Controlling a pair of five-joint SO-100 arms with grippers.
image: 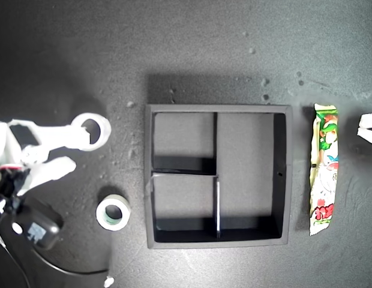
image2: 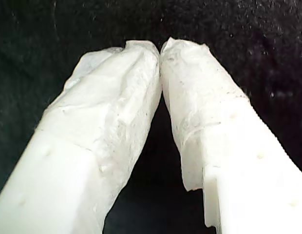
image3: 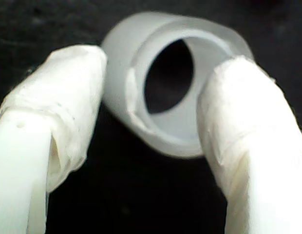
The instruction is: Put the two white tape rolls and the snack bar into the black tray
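Observation:
The plain white tape roll (image: 92, 129) (image3: 141, 53) lies on the dark mat at the exterior view's left. My second gripper (image: 79, 149) (image3: 158, 63) is open around its near side, one finger against the roll's rim and the other apart from it. A smaller tape roll with a greenish inner rim (image: 113, 214) lies flat closer to the black tray (image: 149, 174), which shows nothing in its three compartments. The snack bar (image: 324, 169) lies lengthwise beside the tray's wall toward the exterior view's right. My first gripper (image2: 160, 48) is shut over bare mat, holding nothing; its tip (image: 369, 127) pokes in at the exterior view's right edge.
The second arm's white body, black motor block (image: 39, 228) and a dark cable occupy the exterior view's lower left. Small white specks dot the mat above the tray.

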